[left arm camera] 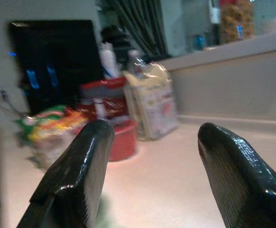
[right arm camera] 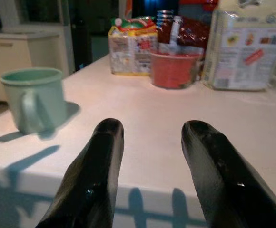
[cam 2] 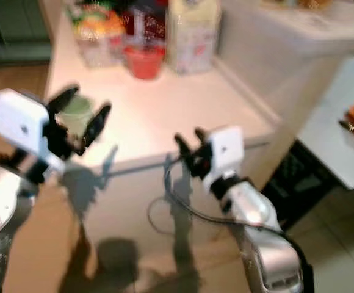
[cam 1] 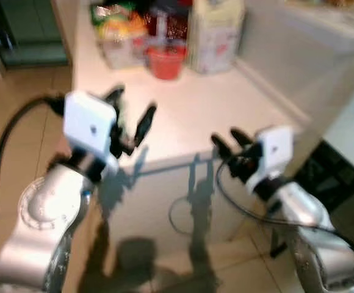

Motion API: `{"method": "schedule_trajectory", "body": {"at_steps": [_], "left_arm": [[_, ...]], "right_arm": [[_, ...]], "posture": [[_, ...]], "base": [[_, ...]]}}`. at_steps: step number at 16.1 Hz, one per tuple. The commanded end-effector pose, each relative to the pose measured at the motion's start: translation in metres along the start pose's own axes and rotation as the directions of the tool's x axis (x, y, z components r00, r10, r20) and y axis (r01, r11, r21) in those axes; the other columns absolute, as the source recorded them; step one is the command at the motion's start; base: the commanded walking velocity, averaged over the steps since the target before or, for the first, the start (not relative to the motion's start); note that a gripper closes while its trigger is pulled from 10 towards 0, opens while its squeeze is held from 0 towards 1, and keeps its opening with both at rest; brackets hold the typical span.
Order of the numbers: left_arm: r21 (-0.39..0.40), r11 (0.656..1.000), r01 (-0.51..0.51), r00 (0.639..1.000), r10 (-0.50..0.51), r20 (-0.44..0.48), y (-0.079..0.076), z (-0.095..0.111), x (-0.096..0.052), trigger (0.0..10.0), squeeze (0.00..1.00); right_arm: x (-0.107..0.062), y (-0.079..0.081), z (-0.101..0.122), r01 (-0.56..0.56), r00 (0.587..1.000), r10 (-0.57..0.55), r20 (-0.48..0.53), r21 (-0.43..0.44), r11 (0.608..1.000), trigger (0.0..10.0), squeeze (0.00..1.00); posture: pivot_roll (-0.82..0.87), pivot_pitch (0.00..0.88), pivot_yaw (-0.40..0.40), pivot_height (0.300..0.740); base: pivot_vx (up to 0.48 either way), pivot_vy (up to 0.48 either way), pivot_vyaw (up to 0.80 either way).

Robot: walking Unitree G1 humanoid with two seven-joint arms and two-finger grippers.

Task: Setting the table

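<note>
Smooth pale tabletop (cam 1: 195, 110), matte, straight near edge. Left end effector (cam 2: 79, 125) raised over near-left corner, glossy black fingers spread wide, empty. Right end effector (cam 1: 231, 143) at near edge, lower, fingers parted, empty. Pale green cylindrical mug (right arm camera: 33, 99) with loop handle standing upright on near-left tabletop, just beyond left end effector. Far side: round red bowl (right arm camera: 174, 70), crinkly yellow-green packet (right arm camera: 131, 45), tall white printed bag (right arm camera: 245, 45), clustered together.
</note>
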State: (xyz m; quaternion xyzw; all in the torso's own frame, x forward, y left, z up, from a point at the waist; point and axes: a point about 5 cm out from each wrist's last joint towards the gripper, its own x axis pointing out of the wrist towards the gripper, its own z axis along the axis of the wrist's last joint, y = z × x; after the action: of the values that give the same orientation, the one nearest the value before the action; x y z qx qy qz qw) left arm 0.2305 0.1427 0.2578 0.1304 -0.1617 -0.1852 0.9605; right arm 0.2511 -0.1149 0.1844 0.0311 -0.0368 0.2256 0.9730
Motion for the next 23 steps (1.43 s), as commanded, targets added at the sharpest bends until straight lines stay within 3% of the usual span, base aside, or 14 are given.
{"method": "schedule_trajectory", "body": {"at_steps": [1, 5, 7, 9, 10, 14, 18, 23], "left_arm": [[0.046, 0.998, -0.041, 0.998, 0.043, -0.045, 0.009, -0.005, -0.002, 10.0, 0.0], [0.081, 0.994, -0.067, 0.985, 0.079, -0.152, 0.01, -0.026, -0.002, 10.0, 0.0], [-0.028, 0.993, -0.118, 0.977, 0.111, -0.181, 0.009, -0.034, 0.002, 10.0, 0.0], [0.011, 0.999, -0.044, 0.968, 0.046, -0.245, 0.0, -0.05, 0.005, 10.0, 0.0], [0.016, 1.0, -0.016, 0.963, 0.02, -0.27, -0.002, -0.055, 0.004, 10.0, 0.0], [0.043, 0.998, -0.051, 0.951, 0.061, -0.302, 0.01, -0.054, -0.007, 10.0, 0.0], [0.061, 0.995, -0.08, 0.944, 0.095, -0.317, 0.015, -0.05, -0.021, 10.0, 0.0], [0.033, 0.998, -0.05, 0.934, 0.058, -0.353, 0.014, -0.05, -0.033, 10.0, 0.0]], "right_arm": [[0.004, 0.001, 0.007, -0.02, 0.999, 0.02, 0.036, -0.004, 1.0, 10.0, 0.0], [0.01, -0.009, 0.003, -0.002, 1.0, 0.003, 0.009, -0.049, 0.999, 10.0, 0.0], [0.021, -0.013, 0.002, 0.007, 1.0, -0.009, -0.02, -0.084, 0.996, 10.0, 0.0], [0.046, -0.016, -0.006, -0.053, 0.998, 0.05, -0.049, -0.052, 0.997, 10.0, 0.0], [0.054, -0.015, -0.01, -0.106, 0.993, 0.104, -0.053, -0.033, 0.994, 10.0, 1.0], [0.096, -0.003, -0.022, -0.306, 0.949, 0.313, -0.041, 0.128, 0.943, 10.0, 1.0], [0.123, 0.005, -0.02, -0.388, 0.92, 0.391, -0.033, 0.079, 0.918, 10.0, 1.0], [0.135, 0.009, -0.02, -0.423, 0.905, 0.425, -0.026, 0.059, 0.904, 10.0, 1.0]], "posture": [[0.1, 0.0, -0.056, 0.74], [0.1, 0.0, -0.059, 0.74], [0.1, 0.0, -0.058, 0.74], [0.08, 0.0, -0.058, 0.74], [0.09, 0.0, -0.06, 0.74], [0.1, 0.022, -0.089, 0.74], [0.14, 0.062, -0.128, 0.74], [0.15, 0.088, -0.139, 0.74]], "base": [[0.0, 0.0, 0.0], [0.0, -0.309, 0.0], [0.0, 0.0, 0.0], [0.0, 0.0, 0.0], [0.0, 0.0, 0.0], [0.0, 0.0, 0.0], [0.0, 0.0, 0.0], [0.0, 0.0, 0.0]]}}
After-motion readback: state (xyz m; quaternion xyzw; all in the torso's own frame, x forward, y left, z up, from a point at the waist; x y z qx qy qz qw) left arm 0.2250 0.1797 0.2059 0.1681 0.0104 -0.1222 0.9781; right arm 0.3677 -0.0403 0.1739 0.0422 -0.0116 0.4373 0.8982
